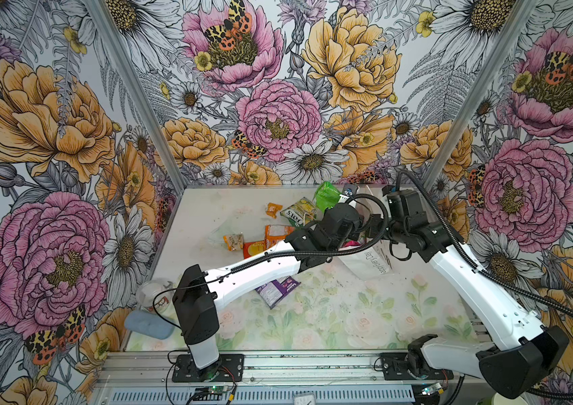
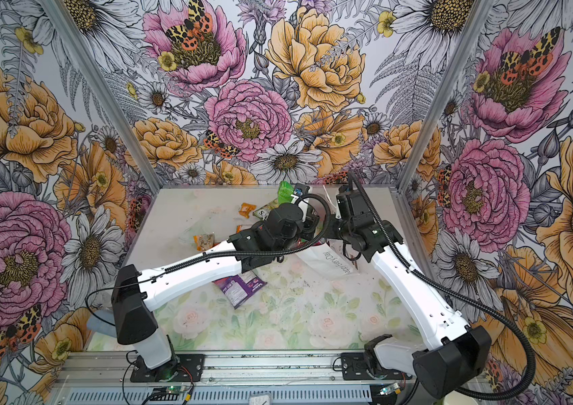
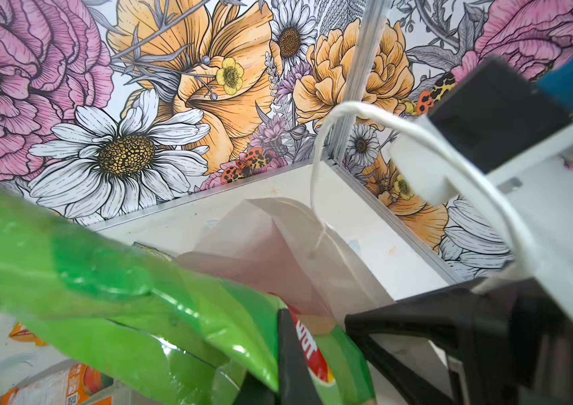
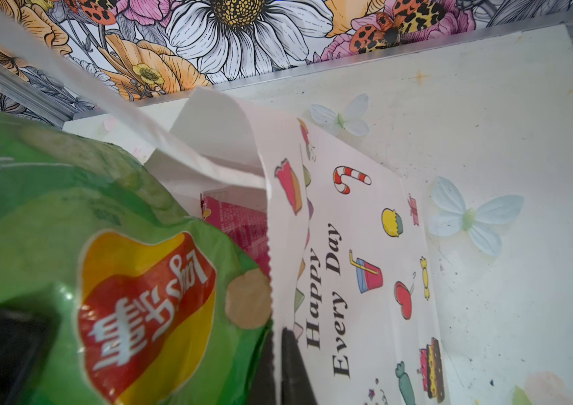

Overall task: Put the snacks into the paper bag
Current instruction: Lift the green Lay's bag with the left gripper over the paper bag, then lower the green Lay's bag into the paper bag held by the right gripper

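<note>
The snacks are split three ways right now. Your left pincer (image 3: pixel 313 326) is clenched on the green chips packet (image 1: pixel 327 194), the logo end pinched between its black fingers (image 3: pixel 288 350), and it holds that packet right at the mouth of the paper bag (image 1: pixel 369 259). In the right wrist view the packet's logo end lies on the inner side of the bag's serrated rim, and deeper inside you can see the pink packet (image 4: pixel 239 221) already in there.

Your right pincer (image 4: pixel 278 350) is clamped on that same rim, paper caught between its jaws, keeping the mouth open. The bag sits at the right rear of the tabletop (image 1: pixel 348 315), with its lettering toward the front in both top views. Whether it stands upright or leans, I can't tell under the two arms. A white cord handle (image 3: pixel 316 157) loops up above the opening.

Out on the tabletop, left of the bag:
- The green-yellow FOX'S packet (image 1: pixel 297 210) lies just beside the green one.
- The tiny orange packet (image 1: pixel 271 209) is just to the left of it.
- An orange packet (image 1: pixel 276 235) sits partly under your left forearm (image 1: pixel 260 270).
- A smaller orange packet (image 1: pixel 233 242) lies farther left.
- The red-orange packet (image 1: pixel 253 249) is tucked between those two, a little nearer the front.
- The purple packet (image 1: pixel 278 289) lies apart, nearer the front, half under the same forearm.

At the front left corner, the clear cup (image 1: pixel 151 294) and the blue-grey case (image 1: pixel 150 326) sit close together, well apart from the snacks.
</note>
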You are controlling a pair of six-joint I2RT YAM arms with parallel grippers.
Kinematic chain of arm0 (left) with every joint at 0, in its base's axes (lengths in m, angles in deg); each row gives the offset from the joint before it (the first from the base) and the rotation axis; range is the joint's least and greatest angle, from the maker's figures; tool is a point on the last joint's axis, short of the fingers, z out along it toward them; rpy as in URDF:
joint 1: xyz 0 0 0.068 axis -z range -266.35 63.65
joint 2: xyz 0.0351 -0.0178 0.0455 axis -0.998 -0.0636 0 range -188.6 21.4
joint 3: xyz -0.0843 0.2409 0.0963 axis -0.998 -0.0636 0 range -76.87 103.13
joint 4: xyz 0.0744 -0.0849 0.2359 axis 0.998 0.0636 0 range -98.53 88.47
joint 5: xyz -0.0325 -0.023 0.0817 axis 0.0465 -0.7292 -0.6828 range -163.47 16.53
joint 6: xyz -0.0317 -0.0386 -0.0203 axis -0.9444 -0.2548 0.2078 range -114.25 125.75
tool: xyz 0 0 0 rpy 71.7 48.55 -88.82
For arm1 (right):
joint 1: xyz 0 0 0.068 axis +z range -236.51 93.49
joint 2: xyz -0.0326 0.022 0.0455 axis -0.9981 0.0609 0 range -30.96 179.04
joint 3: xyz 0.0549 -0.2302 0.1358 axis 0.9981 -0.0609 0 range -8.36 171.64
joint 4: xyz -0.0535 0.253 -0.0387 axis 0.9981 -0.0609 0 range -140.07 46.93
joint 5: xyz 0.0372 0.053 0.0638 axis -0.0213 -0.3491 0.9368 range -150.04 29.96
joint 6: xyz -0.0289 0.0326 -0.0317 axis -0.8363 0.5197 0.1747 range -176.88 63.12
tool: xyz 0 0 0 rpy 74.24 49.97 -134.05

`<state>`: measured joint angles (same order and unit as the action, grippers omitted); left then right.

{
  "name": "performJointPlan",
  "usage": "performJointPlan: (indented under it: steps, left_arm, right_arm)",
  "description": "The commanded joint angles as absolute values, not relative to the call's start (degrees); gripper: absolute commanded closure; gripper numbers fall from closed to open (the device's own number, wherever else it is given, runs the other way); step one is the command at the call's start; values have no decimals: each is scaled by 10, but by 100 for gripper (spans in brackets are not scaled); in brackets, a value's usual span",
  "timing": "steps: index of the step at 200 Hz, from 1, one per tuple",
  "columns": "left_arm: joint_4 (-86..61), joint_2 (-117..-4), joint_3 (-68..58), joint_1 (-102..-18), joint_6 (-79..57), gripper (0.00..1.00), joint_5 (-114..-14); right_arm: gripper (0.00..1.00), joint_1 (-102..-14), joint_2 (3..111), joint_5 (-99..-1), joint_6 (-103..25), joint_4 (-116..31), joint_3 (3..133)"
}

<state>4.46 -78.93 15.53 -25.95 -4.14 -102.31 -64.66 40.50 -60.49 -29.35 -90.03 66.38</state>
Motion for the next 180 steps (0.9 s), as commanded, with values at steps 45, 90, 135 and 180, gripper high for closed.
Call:
performJointPlan:
  steps: [45,90,135,180]
  left_arm:
    - [-26,-803,151,-244,-9,100,-1034]
    - [19,-853,172,-203,45,100,-1122]
    - [-4,-791,113,-243,13,100,-1084]
    - [4,-823,157,-217,-31,100,-1011]
  right_arm:
    - [100,-641,384,-614,-283,-864,666]
    - [100,-643,372,-631,-278,-858,653]
    - [100,-644,368,-628,-276,-854,651]
    - [100,-644,365,-624,-265,-846,645]
